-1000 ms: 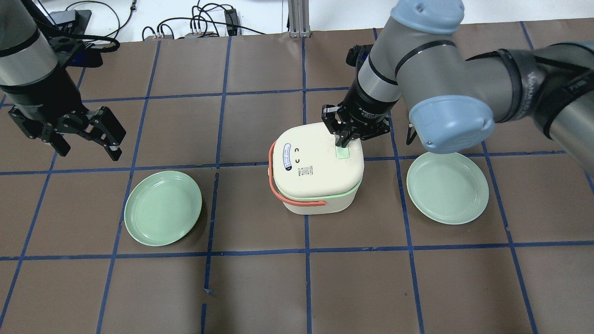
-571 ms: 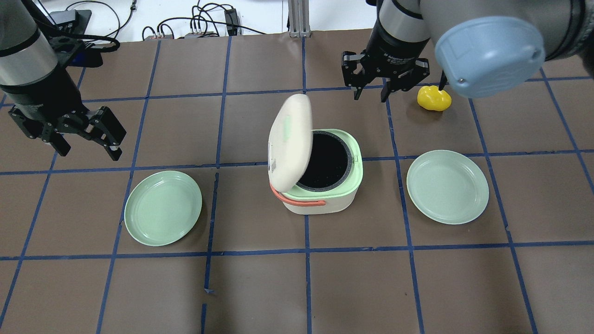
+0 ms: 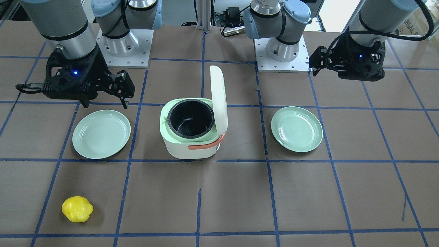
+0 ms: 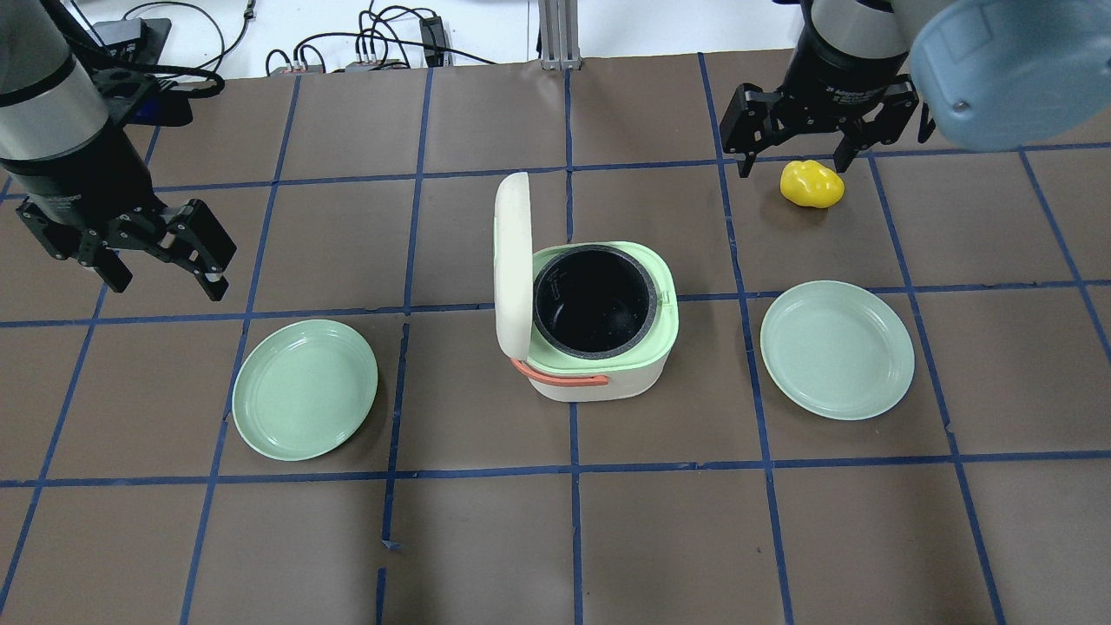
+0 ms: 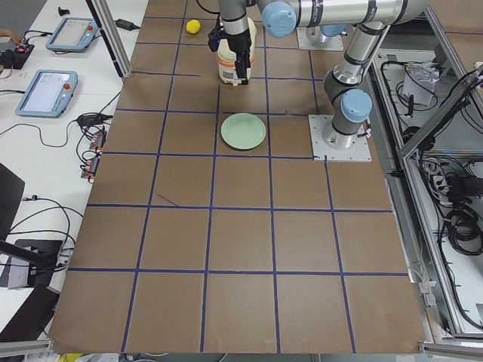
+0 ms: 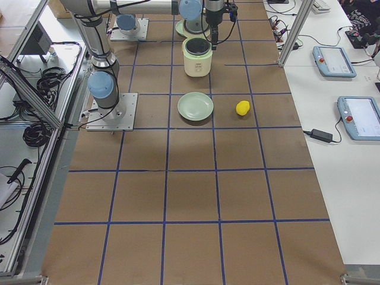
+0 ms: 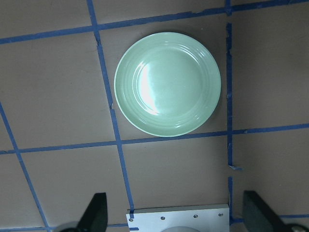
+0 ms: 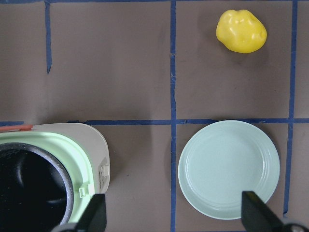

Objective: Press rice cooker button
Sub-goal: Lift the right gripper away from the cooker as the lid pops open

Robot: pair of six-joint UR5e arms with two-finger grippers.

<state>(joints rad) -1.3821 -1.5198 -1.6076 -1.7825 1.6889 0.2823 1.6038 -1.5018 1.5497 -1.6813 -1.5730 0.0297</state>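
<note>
Rice cooker (image 4: 599, 382), cream rounded-square glossy plastic with mint rim, orange handle facing near: stands mid-table, smooth lid (image 4: 512, 260) on edge at left, round black pot opening upward. Left gripper (image 4: 162, 276), far left: fingers spread wide, empty. Right gripper (image 4: 792, 163), high at right: likewise wide apart, empty.

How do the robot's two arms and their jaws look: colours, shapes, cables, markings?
The left arm and right arm are silver-grey tubes with pale blue round joint caps. Each ends in a black block with two black jaws and a small blue light. A black cable follows the left arm; white lettering marks the right wrist.
</note>
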